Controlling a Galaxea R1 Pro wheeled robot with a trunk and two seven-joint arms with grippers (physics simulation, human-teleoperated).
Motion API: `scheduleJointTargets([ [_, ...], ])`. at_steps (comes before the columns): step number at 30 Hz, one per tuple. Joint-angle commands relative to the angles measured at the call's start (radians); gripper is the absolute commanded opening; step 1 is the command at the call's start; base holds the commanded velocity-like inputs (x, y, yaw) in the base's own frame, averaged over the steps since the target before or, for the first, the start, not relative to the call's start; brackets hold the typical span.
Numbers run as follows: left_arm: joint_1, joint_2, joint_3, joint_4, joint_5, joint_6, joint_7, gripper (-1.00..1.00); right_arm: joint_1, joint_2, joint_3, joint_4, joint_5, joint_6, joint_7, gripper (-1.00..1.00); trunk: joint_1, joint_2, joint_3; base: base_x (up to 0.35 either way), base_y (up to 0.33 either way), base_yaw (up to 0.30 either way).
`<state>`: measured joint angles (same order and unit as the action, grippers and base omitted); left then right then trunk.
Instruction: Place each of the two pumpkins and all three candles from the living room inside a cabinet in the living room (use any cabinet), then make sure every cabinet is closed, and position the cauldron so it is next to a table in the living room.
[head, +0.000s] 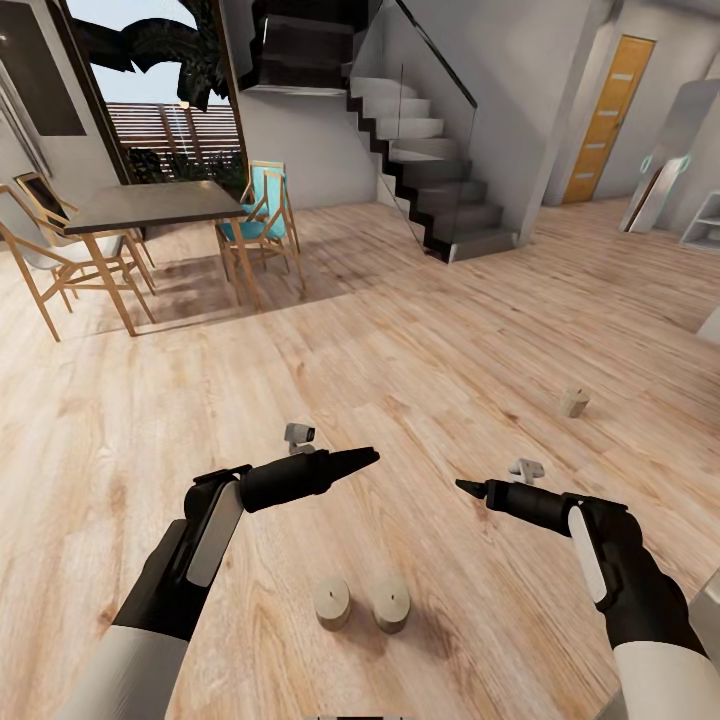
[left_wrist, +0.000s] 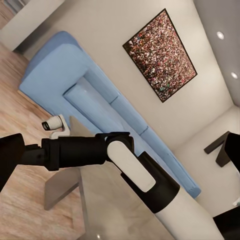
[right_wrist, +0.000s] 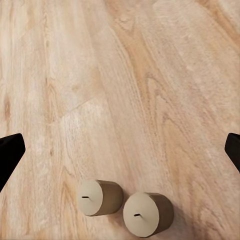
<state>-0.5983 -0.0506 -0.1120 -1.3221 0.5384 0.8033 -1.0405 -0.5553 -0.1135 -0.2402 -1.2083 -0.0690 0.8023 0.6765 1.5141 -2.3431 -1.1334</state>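
Head view: two candles (head: 361, 603) stand upright on the wood floor (head: 420, 340), near centre, just beside each other w/ a narrow gap, both between and nearer than the two grippers. A third candle (head: 573, 402) stands farther off to the right, well apart from the pair. Left gripper (head: 368, 458) points right, hovering above the floor; fingers are wide open, nothing held. Right gripper (head: 468, 487) points left, also above the floor; head view shows only a narrow tip, but right wrist view shows both finger tips (right_wrist: 10, 155) at opposite frame edges, i.e. jaws wide, empty. Same wrist view looks down on the candle pair (right_wrist: 125, 205), each w/ short dark wick mark on a flat top. Far left: dining table (head: 150, 205) w/ wooden chairs (head: 262, 215). Far centre: staircase (head: 430, 170). Far right: orange door (head: 608, 115). Left wrist view: right arm (left_wrist: 130, 170) crosses the frame, blue sofa (left_wrist: 100, 105) and framed picture (left_wrist: 160, 55) on the wall behind it.
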Motion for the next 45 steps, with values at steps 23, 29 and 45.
scheduleJointTargets([
  [23,0.0,0.001,0.001,0.0,0.0,-0.001,-0.001,1.0,0.0,0.002,0.068,-0.001,-0.002,0.0,-0.095,1.0,0.0,0.0,0.0,0.0,0.0,0.222],
  [29,0.0,0.001,0.001,0.0,0.0,0.0,-0.001,1.0,0.0,0.002,0.069,-0.001,-0.002,0.0,-0.095,1.0,0.0,0.0,0.0,0.0,0.0,0.288],
  [45,0.0,0.001,0.001,0.0,0.0,0.0,-0.001,1.0,0.0,0.002,0.07,-0.001,-0.002,0.0,-0.096,1.0,0.0,0.0,0.0,0.013,0.0,0.104],
])
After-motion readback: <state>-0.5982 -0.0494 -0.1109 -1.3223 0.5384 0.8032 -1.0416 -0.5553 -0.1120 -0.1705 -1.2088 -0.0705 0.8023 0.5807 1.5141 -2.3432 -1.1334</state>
